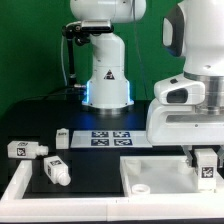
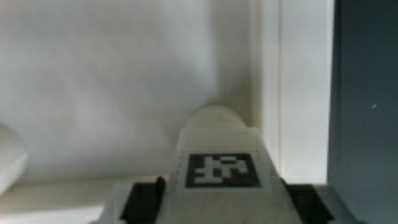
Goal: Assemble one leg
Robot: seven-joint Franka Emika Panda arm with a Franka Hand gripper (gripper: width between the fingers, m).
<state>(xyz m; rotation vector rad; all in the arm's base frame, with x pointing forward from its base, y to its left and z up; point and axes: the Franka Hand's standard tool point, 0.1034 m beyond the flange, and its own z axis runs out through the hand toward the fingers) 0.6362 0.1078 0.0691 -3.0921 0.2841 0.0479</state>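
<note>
Status: the pincer (image 1: 206, 166) is clenched on one leg (image 1: 206, 170), holding it tag-out at the exterior view's right edge, upright at the white square furniture top (image 1: 150, 172). In the wrist view the same leg (image 2: 221, 160) sits between the two fingers (image 2: 146, 200), tapered end pointing away toward the white panel surface (image 2: 107, 90). The panel's edge and a dark strip of the work surface run along one side, so the leg is near the panel's border.

Done, as I read it: leg picked and carried to the panel. Not done: screwing it in. I can't see a corner hole under the leg in either view, and can't tell whether the tip touches the panel or hangs just above it. One round hole (image 1: 141, 187) shows on the panel, well apart from the held leg.

Remaining parts: two loose legs (image 1: 27, 150) (image 1: 55, 170) and a third small tagged piece (image 1: 62, 138) lie on the black tabletop (image 1: 100, 165) at the exterior view's left. The marker board (image 1: 107, 136) sits behind them, in front of the white robot base (image 1: 107, 75).

Estimate: roughly midway; screwing the leg in still to go.
</note>
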